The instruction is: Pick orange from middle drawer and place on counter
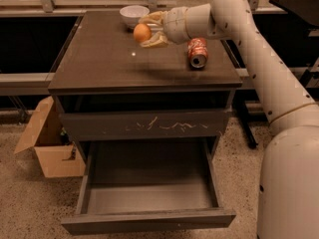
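Observation:
My gripper [144, 32] is shut on the orange [141, 33], a small round fruit held between the two pale fingers. It hangs a little above the back middle of the counter [104, 59], just in front of a white bowl. The arm reaches in from the right. The middle drawer [149, 221], with its plain front, is pulled out wide open low in the view, and its inside shows nothing. Above it is the drawer front with pale scratches [149, 125].
A white bowl [133, 14] stands at the back edge of the counter. An orange-red soda can [197, 53] lies on its side at the right. An open cardboard box [47, 143] sits on the floor to the left of the cabinet.

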You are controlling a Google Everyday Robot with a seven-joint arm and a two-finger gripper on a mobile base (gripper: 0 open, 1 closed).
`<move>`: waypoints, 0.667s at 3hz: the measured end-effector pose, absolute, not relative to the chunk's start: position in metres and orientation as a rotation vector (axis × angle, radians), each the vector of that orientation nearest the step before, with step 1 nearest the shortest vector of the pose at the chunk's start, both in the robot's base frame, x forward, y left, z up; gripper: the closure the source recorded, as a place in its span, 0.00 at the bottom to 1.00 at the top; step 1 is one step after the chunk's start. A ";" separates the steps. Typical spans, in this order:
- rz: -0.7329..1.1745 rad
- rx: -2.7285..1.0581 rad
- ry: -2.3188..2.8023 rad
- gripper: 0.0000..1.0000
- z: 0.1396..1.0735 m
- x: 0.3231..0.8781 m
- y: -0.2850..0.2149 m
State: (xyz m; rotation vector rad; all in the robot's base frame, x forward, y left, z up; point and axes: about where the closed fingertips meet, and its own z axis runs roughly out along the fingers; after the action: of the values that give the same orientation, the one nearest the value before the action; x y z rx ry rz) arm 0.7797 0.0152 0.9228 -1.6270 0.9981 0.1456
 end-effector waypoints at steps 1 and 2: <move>0.150 -1.575 1.042 1.00 0.925 0.784 0.027; 0.207 -1.479 1.117 1.00 0.928 0.786 0.042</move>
State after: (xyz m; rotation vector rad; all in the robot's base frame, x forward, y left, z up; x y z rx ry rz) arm 0.7857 0.0419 0.9281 -1.4795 1.1167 0.2067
